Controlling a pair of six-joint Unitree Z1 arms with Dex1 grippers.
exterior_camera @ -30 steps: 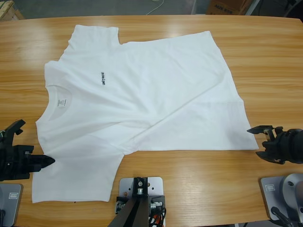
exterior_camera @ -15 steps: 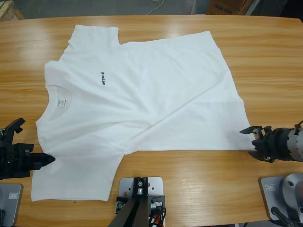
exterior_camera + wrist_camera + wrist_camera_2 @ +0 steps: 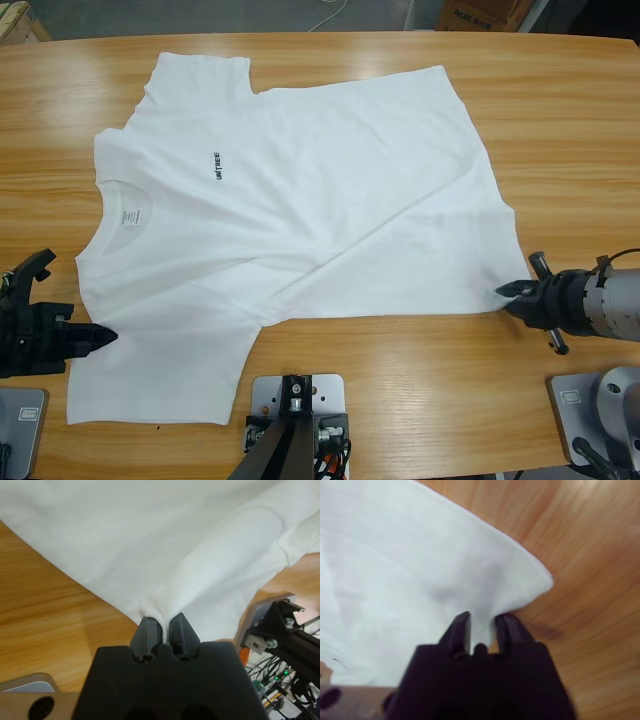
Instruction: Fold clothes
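Observation:
The clothes are one white T-shirt (image 3: 300,200) lying flat on the wooden table (image 3: 560,130), neck to the left and hem to the right. Small black lettering (image 3: 217,166) and a neck label (image 3: 128,217) face up. My left gripper (image 3: 105,337) is at the near sleeve's edge. In the left wrist view it (image 3: 162,625) is shut on a pinch of the T-shirt (image 3: 175,540). My right gripper (image 3: 503,293) is at the hem's near corner. In the right wrist view its jaws (image 3: 482,622) hold the T-shirt's (image 3: 395,570) edge between them.
A cardboard box (image 3: 480,12) and a light cable (image 3: 330,15) lie beyond the table's far edge. A wooden object (image 3: 15,20) sits at the far left corner. A black frame with wiring (image 3: 285,640) shows beside the left gripper. Bare wood surrounds the shirt.
My right gripper moved left to the hem corner, turned, and went from open to closed on the cloth. The left gripper and the shirt stayed put.

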